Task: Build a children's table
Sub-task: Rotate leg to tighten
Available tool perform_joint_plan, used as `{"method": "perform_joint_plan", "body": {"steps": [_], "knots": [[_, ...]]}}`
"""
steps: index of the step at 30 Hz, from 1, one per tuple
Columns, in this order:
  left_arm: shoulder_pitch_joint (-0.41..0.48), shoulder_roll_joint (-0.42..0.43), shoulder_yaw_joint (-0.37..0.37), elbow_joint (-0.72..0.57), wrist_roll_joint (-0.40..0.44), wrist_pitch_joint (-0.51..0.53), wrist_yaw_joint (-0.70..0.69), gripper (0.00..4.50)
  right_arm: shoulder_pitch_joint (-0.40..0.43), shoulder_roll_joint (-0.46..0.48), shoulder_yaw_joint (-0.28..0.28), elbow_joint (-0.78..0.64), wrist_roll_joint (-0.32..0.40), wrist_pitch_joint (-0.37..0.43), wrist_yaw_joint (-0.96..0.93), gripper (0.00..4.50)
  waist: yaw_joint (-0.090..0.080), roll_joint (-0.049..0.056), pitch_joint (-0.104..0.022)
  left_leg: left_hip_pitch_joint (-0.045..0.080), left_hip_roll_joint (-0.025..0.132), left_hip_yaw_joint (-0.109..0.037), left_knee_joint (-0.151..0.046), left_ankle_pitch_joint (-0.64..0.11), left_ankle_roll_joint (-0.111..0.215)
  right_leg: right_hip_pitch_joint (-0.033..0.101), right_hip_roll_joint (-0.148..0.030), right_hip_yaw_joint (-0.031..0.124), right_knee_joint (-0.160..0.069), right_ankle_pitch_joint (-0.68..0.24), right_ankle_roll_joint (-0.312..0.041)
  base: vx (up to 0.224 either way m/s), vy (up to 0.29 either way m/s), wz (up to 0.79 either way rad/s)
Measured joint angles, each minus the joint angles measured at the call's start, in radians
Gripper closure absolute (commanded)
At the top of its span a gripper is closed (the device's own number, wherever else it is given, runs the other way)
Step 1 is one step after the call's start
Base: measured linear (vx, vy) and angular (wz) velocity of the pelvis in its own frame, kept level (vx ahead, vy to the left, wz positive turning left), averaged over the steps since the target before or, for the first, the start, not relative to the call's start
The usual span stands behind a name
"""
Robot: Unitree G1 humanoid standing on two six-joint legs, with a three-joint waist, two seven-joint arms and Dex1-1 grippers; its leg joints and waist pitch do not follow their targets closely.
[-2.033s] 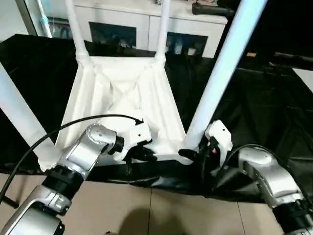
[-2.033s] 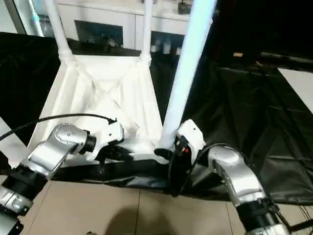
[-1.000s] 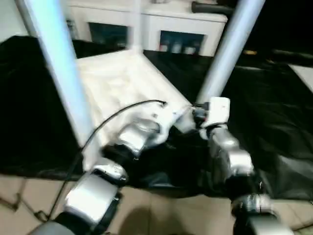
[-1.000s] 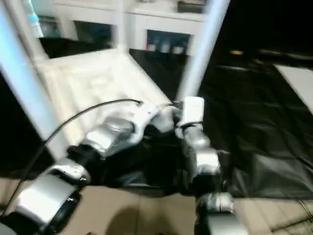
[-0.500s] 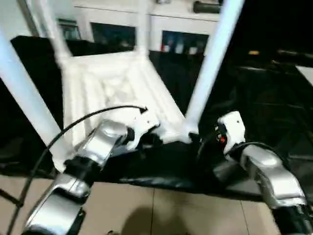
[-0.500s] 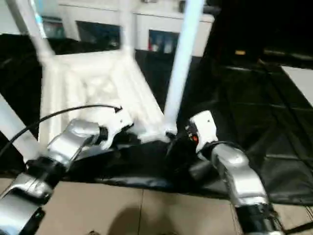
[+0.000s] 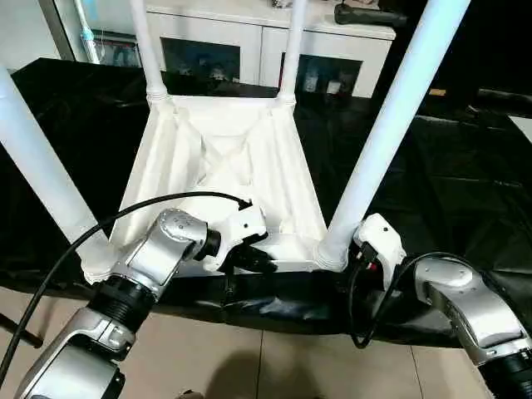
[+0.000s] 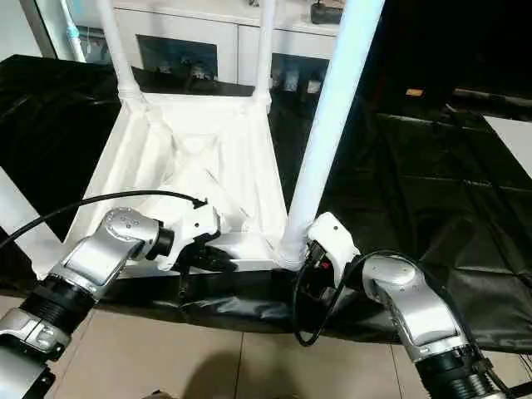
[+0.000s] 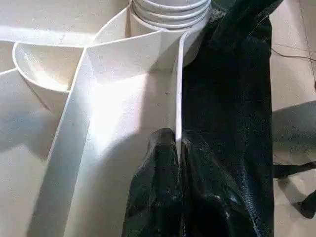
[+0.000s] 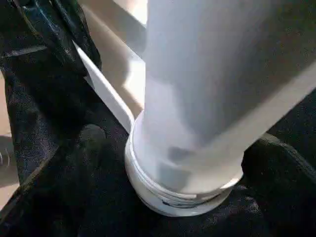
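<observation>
A black sheet (image 7: 465, 166) covers the low work surface, with pale floor tiles (image 7: 274, 366) in front of it and a white cabinet (image 7: 249, 41) with glass doors at the back. On the sheet lies the tabletop (image 7: 233, 166), upside down with its ribbed underside facing up.

On the left, the left gripper (image 7: 258, 259) has its two black fingers (image 9: 163, 197) pinched shut on the thin near rim of the tabletop, one finger on each side of the wall, close to a corner socket. Further right, the right gripper (image 8: 309, 268) sits just beside the base of the near right leg (image 7: 391, 125), where the ribbed collar enters its socket. Its jaws stand open, and no finger appears to be on the tube.

I count one tabletop and four legs, all upright in the corner sockets: the near left leg (image 7: 41, 174), two at the far corners (image 7: 143, 46) (image 7: 293, 46), and the near right one.

To my eye the near right leg is still being screwed in, but the work looks close to its end. The next move probably calls for finishing that leg, then turning the table onto its feet with a firm hold on both sides, as the legs could swing into the cabinet.
</observation>
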Motion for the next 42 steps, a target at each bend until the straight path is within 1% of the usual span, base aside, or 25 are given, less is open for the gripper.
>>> {"method": "perform_joint_plan", "body": {"steps": [2, 3, 4, 5, 8, 9, 11, 15, 21, 26, 27, 29, 30, 32, 35, 37, 39, 42], "knots": [[0.001, 0.002, 0.000, -0.002, 0.000, 0.001, 0.000, 4.50, -0.002, 0.001, 0.000, 0.000, 0.002, 0.000, 0.000, 0.43, 0.000, 0.000, 0.000, 0.000, 0.000, 0.000, 0.000, 0.000, 0.000, 0.000, 0.000, 0.000, 0.000, 0.000, 0.000, 0.000, 0.000, 0.00], [0.004, 0.004, 0.001, -0.008, 0.000, 0.001, -0.001, 4.50, -0.002, 0.002, -0.002, 0.000, 0.004, 0.000, 0.001, 0.60, 0.000, 0.000, 0.000, 0.000, 0.000, 0.000, 0.000, 0.000, 0.000, 0.000, 0.000, 0.000, 0.001, 0.000, 0.000, 0.000, 0.000, 0.00], [0.006, 0.005, 0.002, -0.012, 0.000, 0.002, -0.001, 4.50, -0.002, 0.003, -0.002, 0.000, 0.005, 0.000, 0.003, 0.60, 0.000, 0.000, 0.000, 0.000, 0.000, 0.000, 0.000, 0.000, 0.000, 0.000, 0.000, 0.000, 0.001, 0.000, -0.001, 0.000, 0.000, 0.00], [0.008, 0.006, 0.002, -0.014, 0.000, 0.003, -0.001, 4.50, -0.002, 0.006, -0.004, 0.000, 0.007, 0.000, 0.005, 0.82, 0.000, 0.000, 0.000, 0.000, 0.000, 0.000, 0.000, 0.000, 0.000, 0.000, 0.000, 0.000, 0.001, 0.001, -0.002, 0.000, 0.000, 0.00], [0.009, 0.010, 0.003, -0.019, -0.001, 0.007, -0.010, 4.50, -0.002, 0.013, -0.015, 0.002, 0.011, 0.000, 0.011, 0.91, 0.000, 0.000, 0.000, 0.000, 0.000, 0.000, 0.000, 0.000, 0.000, -0.001, 0.000, 0.000, 0.001, 0.002, -0.004, 0.000, 0.000, 0.00], [0.009, 0.010, 0.003, -0.020, -0.001, 0.007, -0.011, 4.50, -0.002, 0.016, -0.020, 0.002, 0.014, 0.000, 0.014, 1.16, 0.000, 0.000, 0.000, 0.000, 0.000, 0.000, 0.000, 0.000, 0.000, 0.000, 0.000, 0.000, 0.001, 0.002, -0.004, 0.000, 0.000, 0.00], [0.009, 0.011, 0.003, -0.020, -0.001, 0.007, -0.013, 4.50, -0.002, 0.020, -0.026, 0.002, 0.017, 0.000, 0.014, 1.24, 0.000, 0.000, 0.000, 0.000, 0.000, 0.000, 0.000, 0.000, 0.000, -0.001, 0.000, 0.000, 0.001, 0.002, -0.004, 0.000, 0.000, 0.00], [0.009, 0.012, 0.003, -0.021, -0.001, 0.009, -0.017, 4.50, -0.002, 0.022, -0.030, 0.007, 0.019, -0.003, 0.014, 1.63, 0.001, 0.000, 0.000, -0.001, 0.000, 0.000, 0.000, 0.000, 0.000, -0.001, 0.000, 0.000, 0.001, 0.002, -0.004, 0.000, 0.000, 0.00], [0.010, 0.016, 0.003, -0.027, -0.001, 0.017, -0.018, 4.50, 0.000, 0.030, -0.033, 0.010, 0.022, -0.003, 0.014, 1.80, 0.000, 0.000, 0.000, 0.000, 0.000, 0.000, 0.000, 0.000, 0.000, 0.000, 0.000, 0.000, 0.001, 0.002, -0.004, 0.000, 0.000, 0.00], [0.010, 0.021, 0.003, -0.028, -0.001, 0.020, -0.022, 4.50, 0.000, 0.043, -0.038, 0.019, 0.022, -0.008, 0.013, 1.80, 0.000, 0.000, 0.000, 0.000, 0.000, 0.000, 0.001, 0.000, 0.000, 0.000, 0.000, 0.000, 0.001, 0.002, -0.004, 0.000, 0.000, 0.00], [0.010, 0.018, 0.005, -0.026, 0.001, 0.027, -0.007, 4.50, -0.004, 0.063, -0.044, 0.039, 0.020, -0.018, -0.007, 1.80, -0.003, -0.001, -0.001, 0.000, 0.000, 0.000, 0.001, 0.000, 0.000, 0.000, 0.000, 0.000, 0.001, 0.002, -0.004, 0.000, 0.000, 0.00], [0.004, 0.000, 0.017, -0.008, 0.015, 0.033, 0.046, 4.50, -0.025, 0.124, -0.062, 0.091, 0.001, -0.037, -0.090, 1.80, -0.014, -0.002, -0.002, 0.001, 0.000, 0.000, 0.001, 0.000, 0.000, 0.000, 0.000, 0.000, 0.001, 0.003, -0.004, 0.000, 0.000, 0.00], [-0.016, -0.032, 0.026, 0.025, 0.028, 0.041, 0.102, 4.50, -0.050, 0.180, -0.087, 0.141, -0.007, -0.044, -0.180, 1.81, -0.023, -0.002, -0.002, 0.001, 0.000, 0.000, 0.002, 0.001, -0.001, 0.000, 0.000, 0.000, 0.001, 0.003, -0.005, 0.000, 0.000, 0.00], [-0.047, -0.087, 0.033, 0.077, 0.047, 0.053, 0.195, 4.50, -0.091, 0.258, -0.135, 0.213, -0.009, -0.044, -0.324, 1.81, -0.031, -0.002, -0.001, 0.001, 0.000, 0.000, 0.003, 0.001, -0.002, -0.001, 0.000, 0.000, 0.001, 0.002, -0.003, 0.000, 0.000, 0.00], [-0.098, -0.167, 0.050, 0.168, 0.058, 0.079, 0.316, 4.50, -0.156, 0.351, -0.189, 0.306, -0.019, -0.047, -0.514, 1.81, -0.032, -0.001, -0.001, 0.001, 0.000, -0.001, 0.003, 0.001, -0.002, -0.001, 0.001, 0.000, 0.001, 0.004, -0.002, 0.000, 0.000, 0.00], [-0.144, -0.228, 0.069, 0.250, 0.058, 0.092, 0.403, 4.50, -0.218, 0.415, -0.220, 0.383, -0.036, -0.056, -0.640, 1.81, -0.030, 0.000, -0.001, 0.001, 0.000, -0.001, 0.003, 0.002, -0.003, -0.001, 0.001, 0.000, 0.001, 0.005, -0.002, 0.000, 0.000, 0.00], [-0.172, -0.261, 0.077, 0.297, 0.058, 0.097, 0.461, 4.50, -0.256, 0.439, -0.243, 0.432, -0.044, -0.067, -0.724, 1.81, -0.028, 0.001, -0.001, 0.000, -0.001, -0.002, 0.003, 0.002, -0.003, -0.002, 0.001, 0.000, 0.001, 0.006, -0.003, 0.000, 0.000, 0.00], [-0.222, -0.322, 0.105, 0.390, 0.056, 0.095, 0.539, 4.50, -0.320, 0.488, -0.284, 0.525, -0.064, -0.111, -0.852, 1.81, -0.026, 0.004, -0.002, -0.001, -0.001, -0.002, 0.003, 0.002, -0.003, -0.001, 0.001, 0.000, 0.001, 0.010, -0.008, 0.000, 0.000, 0.00]]}}
